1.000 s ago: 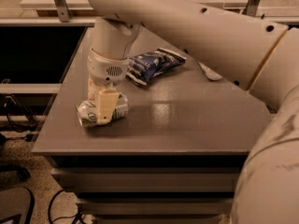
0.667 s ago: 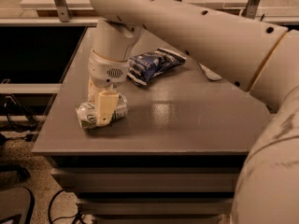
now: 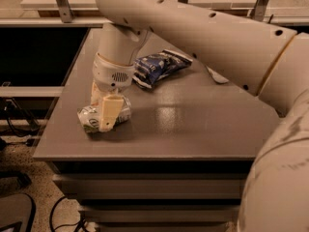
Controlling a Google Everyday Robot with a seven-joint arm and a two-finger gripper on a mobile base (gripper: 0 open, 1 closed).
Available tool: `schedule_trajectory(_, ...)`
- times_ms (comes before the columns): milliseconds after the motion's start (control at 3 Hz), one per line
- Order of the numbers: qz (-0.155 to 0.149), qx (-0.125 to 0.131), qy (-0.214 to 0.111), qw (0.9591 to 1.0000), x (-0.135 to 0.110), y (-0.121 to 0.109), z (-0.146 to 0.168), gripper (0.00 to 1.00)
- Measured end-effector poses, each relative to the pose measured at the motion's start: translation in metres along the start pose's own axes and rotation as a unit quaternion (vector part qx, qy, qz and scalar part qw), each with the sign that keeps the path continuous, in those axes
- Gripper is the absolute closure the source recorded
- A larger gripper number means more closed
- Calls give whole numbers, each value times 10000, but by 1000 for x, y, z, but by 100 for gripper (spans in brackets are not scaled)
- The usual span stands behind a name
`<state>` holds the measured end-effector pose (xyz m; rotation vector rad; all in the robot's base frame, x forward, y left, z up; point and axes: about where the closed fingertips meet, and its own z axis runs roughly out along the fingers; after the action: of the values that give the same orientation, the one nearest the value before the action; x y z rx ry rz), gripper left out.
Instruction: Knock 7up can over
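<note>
The 7up can (image 3: 89,119) lies on its side near the front left corner of the grey table (image 3: 193,124), its white and green side showing. My gripper (image 3: 102,111) reaches down from the big white arm and straddles the can. One cream finger (image 3: 109,112) stands in front of the can, and the other is behind it, mostly hidden. The fingers are open around the can, and the can's right end pokes out past the near finger.
A dark blue crinkled snack bag (image 3: 157,66) lies just behind the gripper to the right. A clear object (image 3: 217,76) peeks out from under the arm at the back right. The table's left edge and front edge are close to the can. Cables lie on the floor at the left.
Nothing has visibly changed: the can lies on its side in the same spot and the gripper stays around it.
</note>
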<state>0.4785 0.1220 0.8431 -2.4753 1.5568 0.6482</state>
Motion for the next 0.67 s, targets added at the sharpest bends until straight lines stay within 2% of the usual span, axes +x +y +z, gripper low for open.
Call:
schedule_trajectory(333,2,-44,-64,10000,1,-1,2,0)
schedule_trajectory(667,-3,-49,-83,10000,1,-1,3,0)
